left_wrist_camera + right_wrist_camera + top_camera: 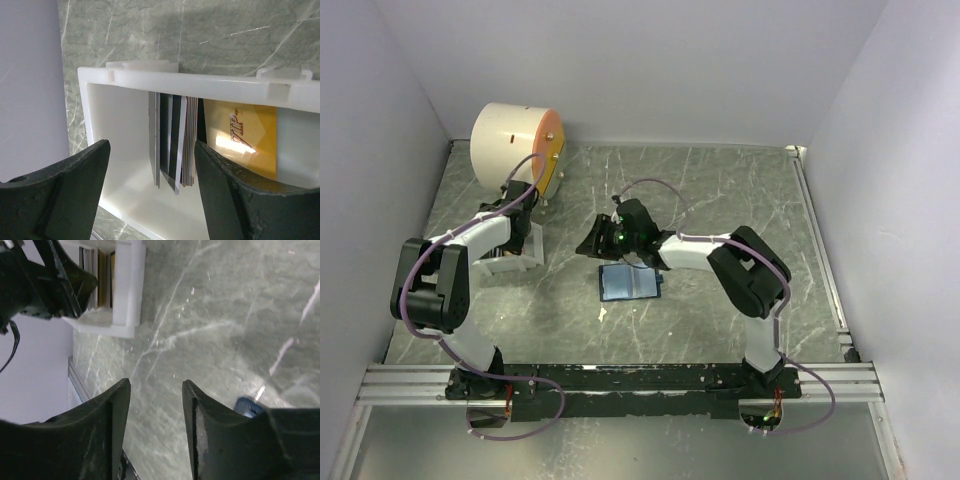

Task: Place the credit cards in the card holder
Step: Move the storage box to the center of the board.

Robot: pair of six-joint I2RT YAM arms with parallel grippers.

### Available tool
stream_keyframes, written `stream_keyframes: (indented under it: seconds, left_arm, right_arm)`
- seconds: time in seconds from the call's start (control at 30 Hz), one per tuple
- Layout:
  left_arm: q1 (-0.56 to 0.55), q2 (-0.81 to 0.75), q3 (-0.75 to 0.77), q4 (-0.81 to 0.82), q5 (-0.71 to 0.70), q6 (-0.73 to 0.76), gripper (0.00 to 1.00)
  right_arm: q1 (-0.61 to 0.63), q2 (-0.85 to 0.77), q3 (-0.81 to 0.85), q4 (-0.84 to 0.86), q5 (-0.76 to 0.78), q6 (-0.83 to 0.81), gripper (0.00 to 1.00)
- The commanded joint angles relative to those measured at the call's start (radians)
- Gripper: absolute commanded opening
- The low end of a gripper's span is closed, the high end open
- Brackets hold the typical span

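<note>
The card holder (631,283) lies open on the table, light blue inside up; a corner of it shows in the right wrist view (248,406). The credit cards stand on edge in a white tray (200,82): an orange-yellow card (250,142) printed "VIP" and several dark and grey cards (172,145) beside it. My left gripper (152,192) is open, its fingers either side of the dark cards and touching none. It hangs over the tray in the top view (520,225). My right gripper (156,385) is open and empty above bare table, up-left of the holder (592,240).
A big cream cylinder with an orange face (515,145) stands at the back left behind the white tray (510,258). Grey walls close in the left, back and right. The tray (127,285) and left gripper (45,280) show in the right wrist view.
</note>
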Motion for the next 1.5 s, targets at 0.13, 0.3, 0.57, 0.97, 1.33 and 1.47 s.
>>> stream_keyframes:
  seconds: [0.13,0.3,0.57,0.97,1.33,1.47]
  left_arm:
    - [0.027,-0.001,-0.006,-0.008,-0.029,-0.012,0.79]
    - [0.03,-0.018,-0.005,-0.011,-0.031,-0.017,0.79]
    - [0.037,-0.011,-0.002,-0.011,-0.009,-0.019,0.78]
    - [0.039,-0.003,0.003,-0.005,0.01,-0.021,0.77]
    - [0.053,0.011,0.007,-0.008,0.017,-0.019,0.76]
    - [0.054,0.0,0.009,-0.01,0.075,-0.016,0.77]
  right_arm:
    - [0.038,0.154,0.161,0.029,0.105,0.101,0.49]
    - [0.066,0.264,0.252,0.068,0.104,0.126,0.49]
    - [0.108,0.412,0.384,0.126,0.097,0.173,0.5]
    - [0.152,0.568,0.518,0.155,0.068,0.237,0.52]
    - [0.152,0.58,0.535,0.092,0.102,0.217,0.26]
    - [0.144,0.489,0.418,0.124,0.151,0.18,0.13]
